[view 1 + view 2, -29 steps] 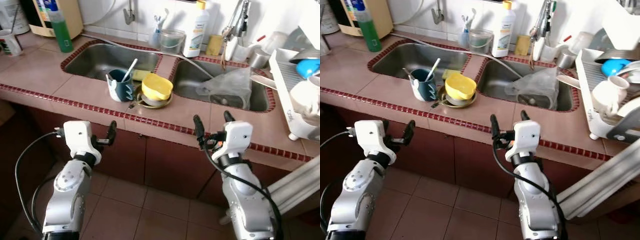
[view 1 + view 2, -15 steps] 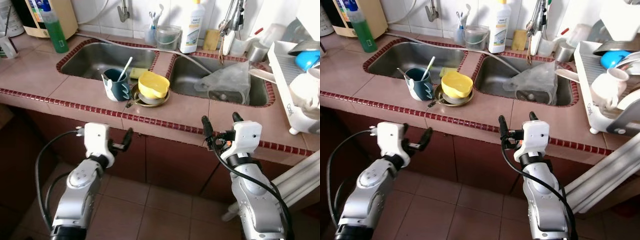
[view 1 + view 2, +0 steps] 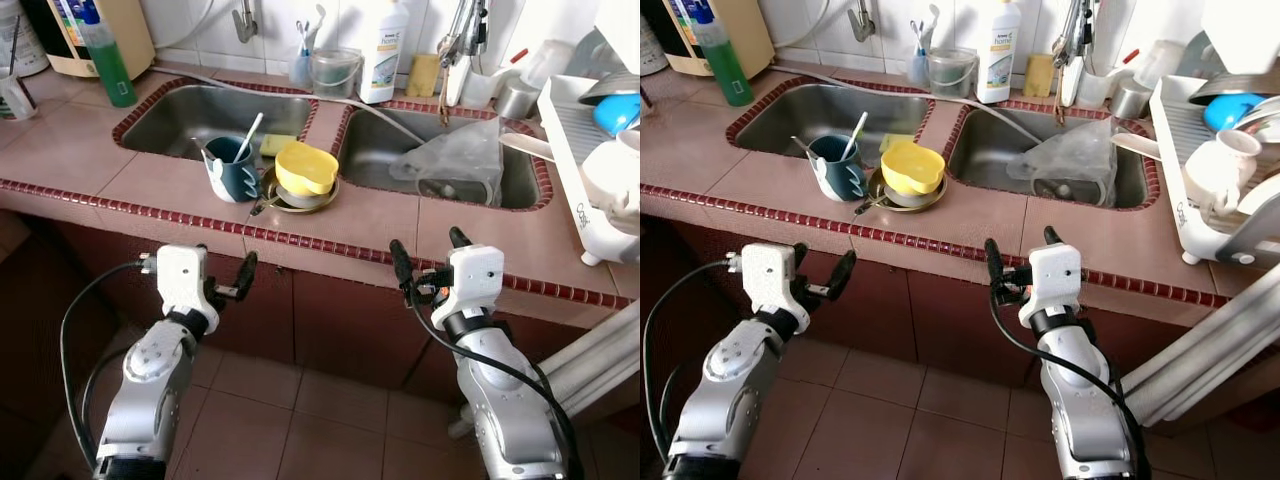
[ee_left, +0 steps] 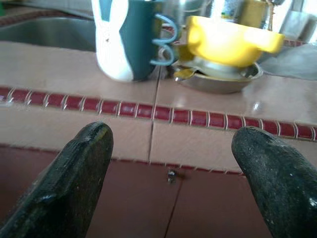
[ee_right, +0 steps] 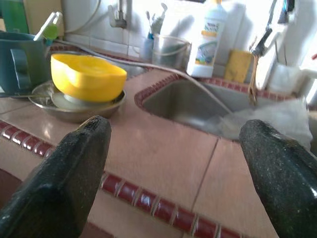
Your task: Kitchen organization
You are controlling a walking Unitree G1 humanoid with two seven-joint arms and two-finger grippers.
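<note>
**Barely begun: both hands empty, dishes untouched**

Nothing tidied yet, judging from the layout. Left hand (image 3: pixel 232 283) and right hand (image 3: pixel 428 256) both held in front of the tabletop (image 3: pixel 380 225) edge, fingers spread wide, gripping nothing. Left hand aimed at the mug (image 3: pixel 234 168); right hand aimed toward the bowl (image 3: pixel 307 168) and the right sink (image 3: pixel 440 165).

Still waiting on the tabletop strip in front of the two sinks: dark mug with a white utensil standing in it, and at its 3 o'clock, touching or nearly so, a yellow bowl tipped on a metal dish (image 3: pixel 297 197). A crumpled clear bag (image 3: pixel 450 165) slumped in the right sink. Along the back wall at 12 o'clock: white bottle (image 3: pixel 380 55), clear cup (image 3: pixel 335 72), yellow sponge (image 3: pixel 427 76). Green bottle (image 3: pixel 104 58) far off at 10 o'clock. Dish rack (image 3: pixel 590 170) at 2 o'clock, already loaded with a blue bowl and white crockery.

Left to do, presumably: lifting mug and bowl off the strip, clearing the bag, sorting the back row.

Hard to make out: what lies under the bag; what sits beneath the bowl inside the dish; rack cut off at the frame edge, contents only partly legible; left sink (image 3: pixel 200 118) floor partly hidden behind the mug.
</note>
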